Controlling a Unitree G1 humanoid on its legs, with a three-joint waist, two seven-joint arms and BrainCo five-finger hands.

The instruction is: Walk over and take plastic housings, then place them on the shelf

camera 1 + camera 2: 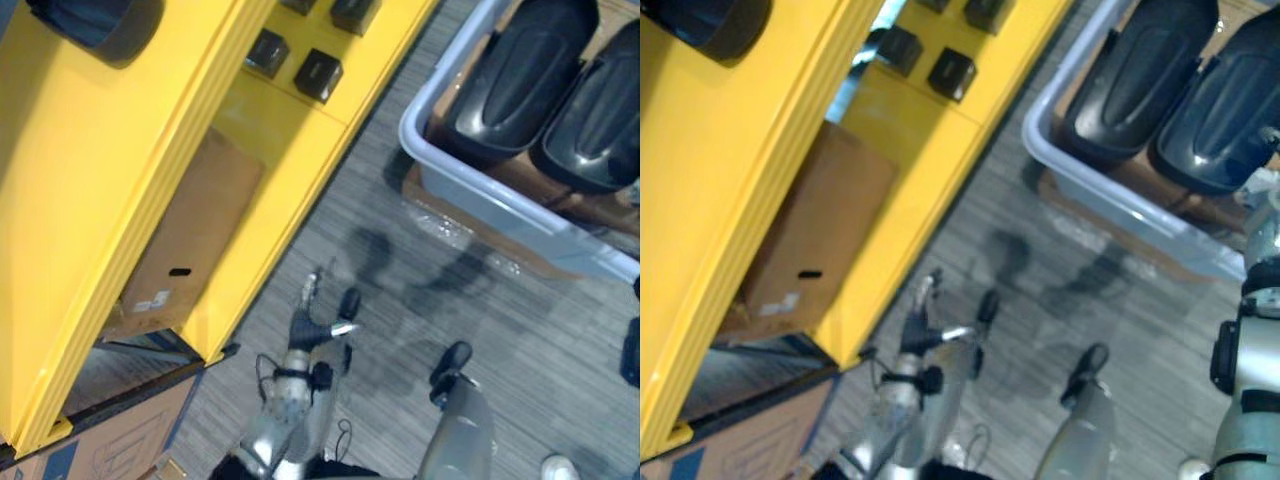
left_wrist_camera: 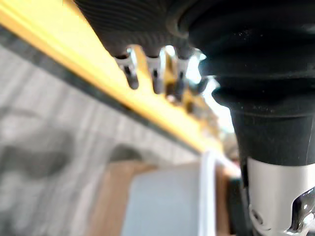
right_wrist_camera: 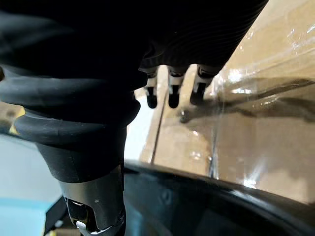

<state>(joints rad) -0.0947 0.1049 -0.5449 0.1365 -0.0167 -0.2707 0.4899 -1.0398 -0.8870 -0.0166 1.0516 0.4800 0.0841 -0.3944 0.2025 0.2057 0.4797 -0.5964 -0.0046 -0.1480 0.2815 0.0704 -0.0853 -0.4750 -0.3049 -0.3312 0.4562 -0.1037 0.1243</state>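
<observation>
Closest to us, the left hand (image 1: 322,322) at lower centre and the right hand (image 3: 170,93) by the plastic housings (image 1: 525,75) in the grey bin (image 1: 480,200), upper right, hang loose-fingered and empty; we fear a one-handed grasp slipping off their smooth curves.

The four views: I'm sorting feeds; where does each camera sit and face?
Left eye view: on the head, facing down at the yellow shelf, grey bin of black housings; left hand below.
Right eye view: beside it, same scene; right arm at the edge.
Left wrist view: on the left wrist, past its fingers toward shelf and bin.
Right wrist view: on the right wrist, right hand over a housing and cardboard.
Both eye views share shelf and bin.
</observation>
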